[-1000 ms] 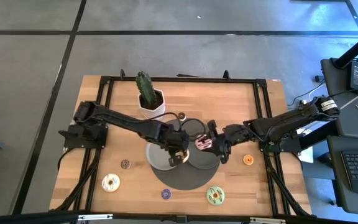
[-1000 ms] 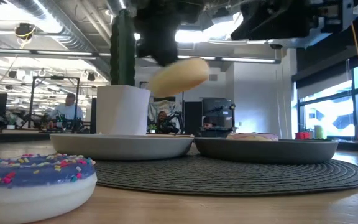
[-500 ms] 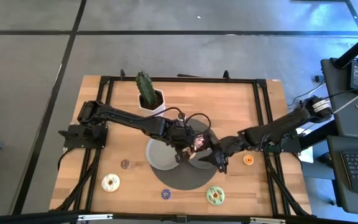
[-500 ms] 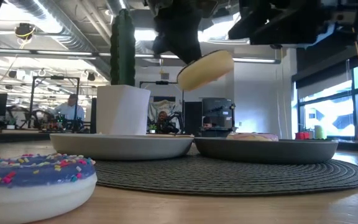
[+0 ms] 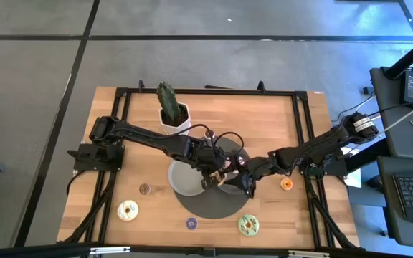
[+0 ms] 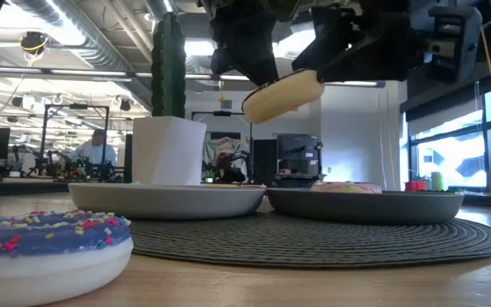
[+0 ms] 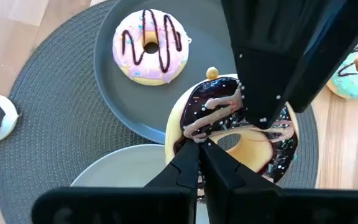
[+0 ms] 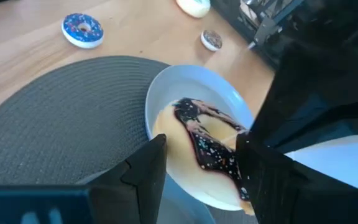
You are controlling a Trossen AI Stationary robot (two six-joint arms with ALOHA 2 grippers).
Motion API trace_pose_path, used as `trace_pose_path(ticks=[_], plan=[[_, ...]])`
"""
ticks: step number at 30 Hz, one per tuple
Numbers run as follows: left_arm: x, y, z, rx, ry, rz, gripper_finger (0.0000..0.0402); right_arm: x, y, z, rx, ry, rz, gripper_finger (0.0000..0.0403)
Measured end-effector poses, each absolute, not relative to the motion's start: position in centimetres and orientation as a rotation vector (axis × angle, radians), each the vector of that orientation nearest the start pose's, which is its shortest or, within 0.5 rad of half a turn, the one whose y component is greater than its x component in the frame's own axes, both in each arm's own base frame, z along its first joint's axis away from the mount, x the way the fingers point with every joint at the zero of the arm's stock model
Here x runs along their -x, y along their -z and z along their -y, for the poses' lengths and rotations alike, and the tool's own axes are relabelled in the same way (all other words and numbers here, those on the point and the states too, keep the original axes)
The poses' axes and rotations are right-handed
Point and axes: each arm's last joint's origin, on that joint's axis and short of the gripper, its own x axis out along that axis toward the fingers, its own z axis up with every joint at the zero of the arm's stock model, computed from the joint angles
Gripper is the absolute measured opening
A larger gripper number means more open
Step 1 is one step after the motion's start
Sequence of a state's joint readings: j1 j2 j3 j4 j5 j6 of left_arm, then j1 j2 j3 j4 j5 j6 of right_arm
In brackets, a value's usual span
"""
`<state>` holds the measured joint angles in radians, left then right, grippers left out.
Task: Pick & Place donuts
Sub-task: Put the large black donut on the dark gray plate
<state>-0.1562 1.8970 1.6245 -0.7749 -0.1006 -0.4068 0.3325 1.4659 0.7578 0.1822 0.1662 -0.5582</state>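
Centrally, above the round woven mat (image 5: 210,204), my left gripper (image 7: 201,155) is clamped on the rim of the chocolate-iced donut (image 7: 229,134), fingers pinched tight with the ring hanging tilted in the air over the two grey plates. Seen from table height, that donut (image 6: 282,94) sits clear of both the light plate (image 6: 167,199) and the dark plate (image 6: 365,205). My right gripper (image 8: 201,165) has its fingers spread wide, one on either side of the same donut (image 8: 207,149), not closed on it; from above, the two grippers meet over the mat.

The pink-iced donut (image 7: 151,46) with dark stripes lies flat in the dark plate (image 7: 117,106). Other donuts rest on the bare wooden table (image 5: 278,122): an orange one (image 5: 286,184) beside the right arm, a green one (image 5: 248,225) and a purple one (image 5: 191,223) near the front edge, a white one (image 5: 127,210) and a small brown one (image 5: 144,189) to the left. A potted cactus (image 5: 169,106) stands at the back.
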Motion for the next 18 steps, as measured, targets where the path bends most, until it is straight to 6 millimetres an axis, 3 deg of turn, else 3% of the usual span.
trace_pose_path(ticks=[6, 18], plan=[[-40.18, -26.26, 6.05, 0.246, -0.142, -1.018, 0.0004, -28.70, -20.08, -9.41, 0.676, -0.307, -0.464, 0.0173], [-40.19, -26.27, 6.11, 0.255, -0.126, -1.021, 0.0007, -28.70, -20.08, -9.29, 0.689, -0.263, -0.475, 0.0046]])
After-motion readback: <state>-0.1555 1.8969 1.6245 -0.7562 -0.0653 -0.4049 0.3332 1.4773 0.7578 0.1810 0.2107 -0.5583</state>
